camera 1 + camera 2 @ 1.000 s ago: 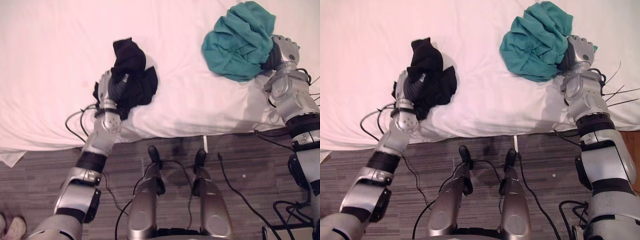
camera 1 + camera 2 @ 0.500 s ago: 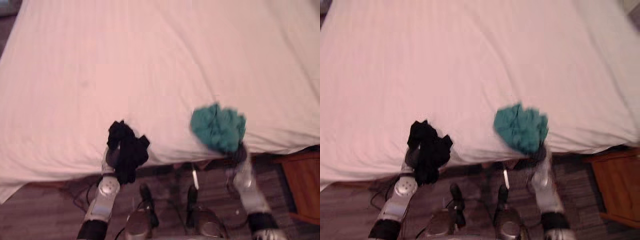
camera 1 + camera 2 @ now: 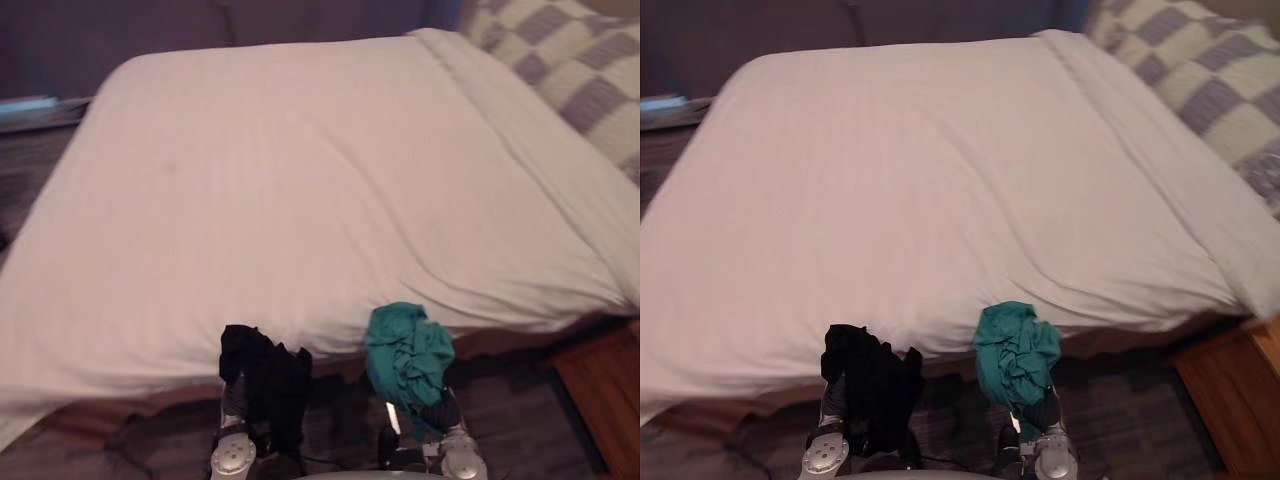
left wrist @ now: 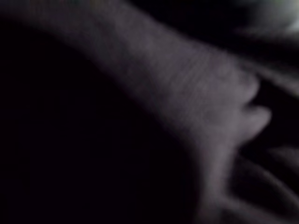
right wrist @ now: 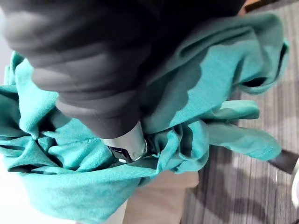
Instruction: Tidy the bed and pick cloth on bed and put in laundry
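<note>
1. Nearest, the left hand (image 3: 233, 405) grips a black cloth (image 3: 268, 380). The cloth is bunched over the hand and hangs in front of the bed's near edge.
2. Just beside it, the right hand (image 5: 127, 143) has its fingers curled into a teal cloth (image 3: 405, 355), held up at the same edge.
3. A piece of wooden furniture (image 3: 600, 385) stands to the right.
4. Beyond, the bed's white sheet (image 3: 300, 200) lies broad and mostly smooth.
5. Farthest right lies a checked cover (image 3: 575, 60).

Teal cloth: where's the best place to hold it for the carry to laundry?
Grip the bunched middle from underneath, as the right hand does. The teal cloth is a crumpled wad with deep folds for fingers to sink into. A loose flap dangles and probably wants gathering in.
</note>
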Motion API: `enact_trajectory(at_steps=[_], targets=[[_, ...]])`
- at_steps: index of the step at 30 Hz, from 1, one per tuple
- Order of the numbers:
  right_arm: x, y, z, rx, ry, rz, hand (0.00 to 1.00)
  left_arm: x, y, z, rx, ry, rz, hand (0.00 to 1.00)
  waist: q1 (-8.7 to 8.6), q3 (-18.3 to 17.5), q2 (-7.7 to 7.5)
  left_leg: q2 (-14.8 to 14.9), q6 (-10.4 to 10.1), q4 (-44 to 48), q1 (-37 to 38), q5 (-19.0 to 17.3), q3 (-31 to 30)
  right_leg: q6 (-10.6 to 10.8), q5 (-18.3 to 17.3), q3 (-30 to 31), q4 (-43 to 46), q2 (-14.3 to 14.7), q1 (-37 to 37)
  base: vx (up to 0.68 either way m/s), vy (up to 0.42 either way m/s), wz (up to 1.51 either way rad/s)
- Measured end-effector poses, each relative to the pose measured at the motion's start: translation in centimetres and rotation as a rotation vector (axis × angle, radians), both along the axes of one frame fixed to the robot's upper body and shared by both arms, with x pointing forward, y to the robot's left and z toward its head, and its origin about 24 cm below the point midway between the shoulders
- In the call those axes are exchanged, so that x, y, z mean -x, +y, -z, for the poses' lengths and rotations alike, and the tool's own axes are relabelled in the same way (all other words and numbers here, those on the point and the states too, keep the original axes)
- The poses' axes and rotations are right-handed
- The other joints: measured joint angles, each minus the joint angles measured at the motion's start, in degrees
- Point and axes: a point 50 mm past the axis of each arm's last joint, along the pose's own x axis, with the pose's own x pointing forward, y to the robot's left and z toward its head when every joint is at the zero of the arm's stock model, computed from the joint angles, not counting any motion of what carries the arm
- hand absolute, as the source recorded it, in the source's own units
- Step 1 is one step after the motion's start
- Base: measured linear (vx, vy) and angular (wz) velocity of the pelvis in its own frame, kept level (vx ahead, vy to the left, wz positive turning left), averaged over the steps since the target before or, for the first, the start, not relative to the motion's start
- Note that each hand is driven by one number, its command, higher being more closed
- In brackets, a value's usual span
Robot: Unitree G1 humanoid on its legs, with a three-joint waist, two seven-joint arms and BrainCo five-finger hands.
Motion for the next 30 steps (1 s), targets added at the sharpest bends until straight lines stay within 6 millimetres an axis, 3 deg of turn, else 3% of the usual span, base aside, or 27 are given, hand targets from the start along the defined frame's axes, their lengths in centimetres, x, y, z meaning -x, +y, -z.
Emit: enact_trajectory(at_steps=[1, 2, 3, 5, 6, 7, 8, 9, 11, 12, 13, 14, 15, 16, 18, 19, 20, 21, 22, 23, 24, 30], targets=[[-0.6, 0.0, 0.0, -0.013, -0.011, 0.016, 1.00, -0.2, 0.0, -0.1, 0.013, -0.007, -0.012, 1.00, 0.95, 0.0, -0.07, 0.0, 2.1, 0.1, -1.5, -2.8, 3.2, 0.1, 0.6, -5.5, -0.3, -1.3, 0.6, 0.01, 0.099, 2.37], [-1.1, -0.2, 0.1, -0.012, -0.012, 0.031, 1.00, -0.2, 0.4, 0.0, 0.014, -0.007, -0.031, 1.00, 1.57, -0.1, -1.18, 0.2, 4.3, 1.4, -2.0, -5.0, 10.3, 0.2, 0.3, -10.0, -0.7, -3.8, 1.5, 0.03, 0.124, 2.59], [-1.9, -0.7, 0.0, 0.003, -0.021, 0.043, 1.00, -0.2, 1.0, 0.1, 0.002, -0.001, -0.048, 1.00, 1.67, -0.2, -1.03, 2.0, 5.7, 5.1, -3.1, -5.6, 20.1, 0.3, 0.0, -15.1, -0.1, -5.4, 2.6, 0.05, 0.172, 2.65], [-2.6, -1.8, -0.5, 0.051, -0.049, 0.061, 1.00, 0.7, 1.8, 0.4, -0.006, 0.022, -0.105, 1.00, 1.72, -1.1, 1.02, 6.4, 6.1, 11.2, -1.7, -5.4, 37.4, 2.3, -2.5, -25.0, 3.0, -6.3, 5.8, 0.10, 0.192, 2.75], [-2.5, -2.3, -0.4, 0.073, -0.036, 0.078, 1.00, 1.0, 2.4, 0.5, -0.006, 0.029, -0.142, 1.00, 1.81, -1.4, 1.50, 6.6, 7.8, 11.6, -2.0, -2.7, 39.1, 3.9, -3.7, -30.9, 4.9, -7.7, 8.4, 0.11, 0.173, 2.29], [-2.3, -2.5, -0.3, 0.079, -0.025, 0.088, 1.00, 1.2, 2.6, 0.4, -0.009, 0.028, -0.156, 1.00, 2.33, -1.5, 1.54, 5.4, 8.0, 11.7, -2.2, -2.8, 37.4, 4.1, -3.9, -33.2, 5.6, -8.5, 9.3, 0.10, 0.130, 2.04], [-1.9, -2.4, 0.0, 0.077, -0.007, 0.094, 1.00, 1.9, 3.5, 0.6, -0.018, 0.043, -0.203, 1.00, 3.89, -1.9, 0.96, 3.0, 8.3, 10.6, -3.3, -3.5, 33.7, 4.8, -4.4, -36.9, 6.3, -9.2, 11.0, 0.11, 0.087, 1.57], [-1.5, -2.3, 0.2, 0.074, 0.006, 0.101, 1.00, 2.2, 4.0, 0.6, -0.014, 0.047, -0.238, 1.00, 4.01, -1.8, 0.28, 1.1, 8.9, 10.1, -4.4, -4.0, 30.3, 5.1, -5.8, -40.2, 9.3, -11.2, 11.8, 0.15, 0.115, 1.92], [-1.1, -2.5, 0.5, 0.071, 0.026, 0.118, 1.00, 2.6, 4.2, 0.9, 0.005, 0.064, -0.273, 1.00, 4.18, -1.6, -0.31, -1.8, 10.3, 10.1, -6.0, -5.1, 24.5, 2.7, -7.1, -44.4, 23.2, -18.1, 11.7, 0.16, 0.143, 1.88], [-0.9, -2.5, 0.6, 0.061, 0.035, 0.135, 1.00, 2.9, 4.3, 1.2, 0.007, 0.085, -0.279, 1.00, 4.01, -1.2, -0.79, -4.0, 10.7, 10.7, -5.7, -5.2, 19.3, -5.9, -4.9, -42.9, 36.1, -23.9, 11.4, 0.23, 0.166, 2.09], [-0.7, -2.3, 0.7, 0.049, 0.040, 0.151, 1.00, 2.7, 4.4, 1.1, -0.001, 0.089, -0.284, 1.00, 3.12, -0.5, -1.17, -5.0, 11.1, 11.5, -5.4, -5.3, 13.8, -11.8, -4.8, -33.9, 44.5, -25.1, 8.0, 0.23, 0.144, 2.26], [-0.8, -1.9, 0.7, 0.036, 0.037, 0.158, 1.00, 2.4, 4.5, 1.1, -0.009, 0.087, -0.288, 1.00, 2.28, -0.1, -1.33, -5.2, 11.1, 11.9, -5.5, -5.2, 10.6, -10.2, -6.9, -26.1, 47.7, -22.7, 4.9, 0.19, 0.070, 2.62], [-1.3, -1.1, 0.2, 0.001, 0.000, 0.168, 1.00, 2.0, 4.7, 1.2, -0.020, 0.092, -0.280, 1.00, 0.96, 0.8, -0.96, -6.4, 9.9, 10.8, -5.5, -4.4, 4.0, -6.4, -10.7, -12.6, 50.3, -15.5, -0.6, 0.13, -0.010, 2.82], [-1.5, -0.8, -0.3, -0.023, -0.029, 0.186, 1.00, 1.5, 4.6, 1.3, -0.019, 0.097, -0.260, 1.00, -0.22, 1.0, -1.97, -8.6, 8.8, 8.3, -4.5, -3.7, -1.1, -3.7, -13.5, -4.9, 49.4, -10.4, -3.9, 0.13, -0.038, 2.96], [-1.4, -1.0, -0.5, -0.039, -0.047, 0.222, 1.00, 0.9, 3.6, 1.7, -0.005, 0.110, -0.223, 1.00, -2.37, 1.2, -2.87, -11.3, 8.7, 3.8, -2.1, -4.4, -3.8, -1.0, -17.9, 2.6, 42.1, -4.5, -7.2, 0.16, -0.083, 3.09], [-1.2, -1.4, -0.4, -0.047, -0.047, 0.272, 1.00, 0.5, 3.4, 2.0, -0.002, 0.120, -0.201, 1.00, -2.79, 1.3, -5.62, -12.7, 6.9, 4.9, -1.8, -6.0, -3.6, 0.5, -18.7, 8.6, 35.0, -3.3, -9.3, 0.24, -0.138, 3.06], [-1.3, -1.6, -0.6, -0.043, -0.057, 0.285, 1.00, -0.1, 3.2, 1.8, -0.002, 0.105, -0.189, 1.00, -3.64, 2.4, -5.39, -12.8, 9.7, 9.7, -3.0, -4.6, -3.7, 1.7, -18.4, 11.8, 30.2, -3.1, -9.1, 0.25, -0.156, 2.64], [-1.4, -1.9, -0.7, -0.040, -0.067, 0.298, 1.00, 0.1, 2.7, 2.2, 0.006, 0.129, -0.172, 1.00, -3.47, 4.3, -6.01, -14.8, 13.7, 10.5, -1.2, -4.6, -5.0, 4.2, -16.6, 16.9, 23.5, -2.6, -8.7, 0.21, -0.134, 2.10], [-1.1, -2.1, -0.4, -0.052, -0.050, 0.317, 1.00, 0.7, 2.5, 2.8, 0.009, 0.168, -0.172, 1.00, -2.93, 4.7, -5.70, -16.2, 12.9, 8.5, 1.7, -4.1, -7.5, 1.6, -11.2, 18.9, 21.3, -2.8, -7.1, 0.20, -0.094, 1.39], [-1.2, -2.1, -0.4, -0.064, -0.050, 0.329, 1.00, 1.3, 2.4, 3.0, 0.014, 0.187, -0.176, 1.00, -1.65, 4.3, -4.76, -15.8, 12.1, 6.9, 2.9, -3.4, -7.9, 1.5, -10.5, 18.9, 18.7, -2.4, -5.6, 0.13, -0.038, 0.49], [1.7, -1.9, 1.0, -0.108, 0.041, 0.378, 1.00, 1.1, -1.5, 3.8, 0.116, 0.211, -0.042, 1.00, 1.41, -1.6, -2.64, -9.0, 7.3, 0.8, 6.3, -2.6, -1.4, -1.5, -3.3, 18.3, 3.0, 3.5, 1.2, 0.10, -0.022, 0.00], [1.8, -1.9, 1.1, -0.108, 0.046, 0.381, 1.00, 1.2, -1.4, 3.8, 0.116, 0.216, -0.046, 1.00, 1.47, -1.7, -2.81, -8.9, 7.1, 0.7, 6.5, -2.7, -0.8, -1.5, -3.3, 18.6, 2.8, 3.6, 1.2, 0.00, 0.000, -0.03]])
